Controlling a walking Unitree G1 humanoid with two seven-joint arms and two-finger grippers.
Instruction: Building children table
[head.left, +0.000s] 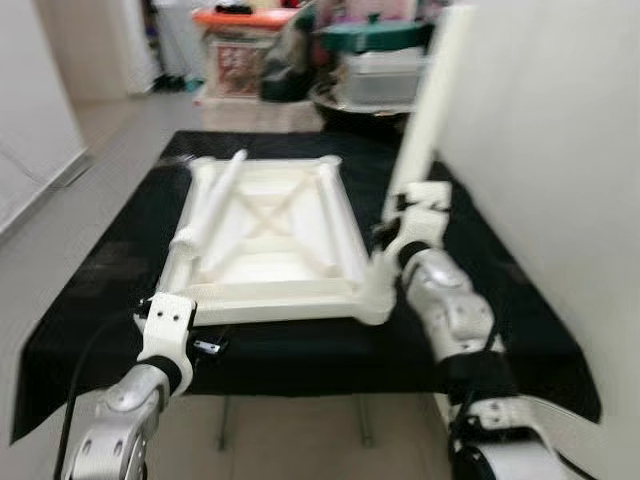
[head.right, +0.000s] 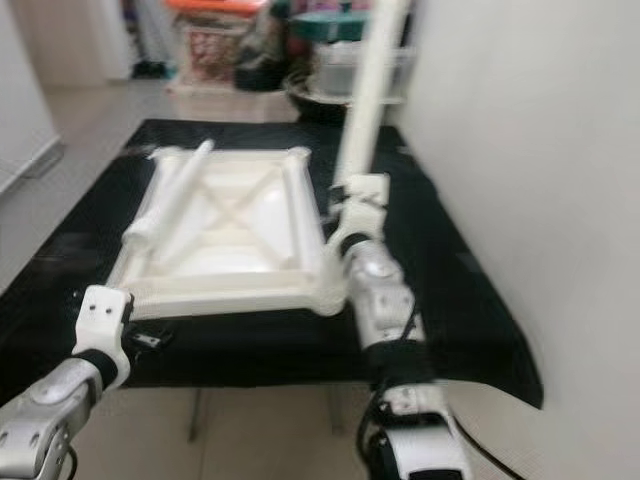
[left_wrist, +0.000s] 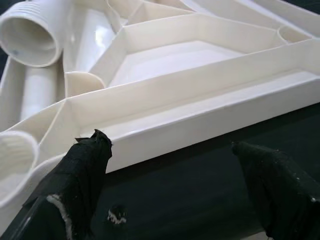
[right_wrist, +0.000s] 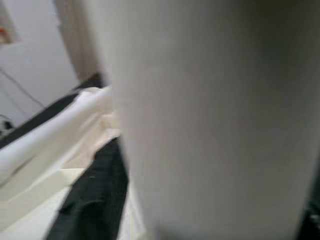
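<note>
A white plastic table top (head.left: 290, 305) lies upside down on the black-covered table (head.left: 300, 360), its ribs and corner sockets facing up. One loose white leg (head.left: 215, 205) lies across its left side; the leg's threaded open end (left_wrist: 27, 32) is close in the left wrist view. My left gripper (left_wrist: 170, 165) is open at the table top's near left edge, both black fingers (left_wrist: 82, 170) just in front of the rim and touching nothing. My right gripper (head.left: 405, 215) is shut on a second white leg (head.left: 432, 110), held upright beside the table top's right edge.
A white wall (head.left: 560, 150) runs close along the right side of the table. Behind the table stand stacked storage boxes (head.left: 240, 50) and lidded containers (head.left: 375, 60). Open floor (head.left: 90, 150) stretches to the left.
</note>
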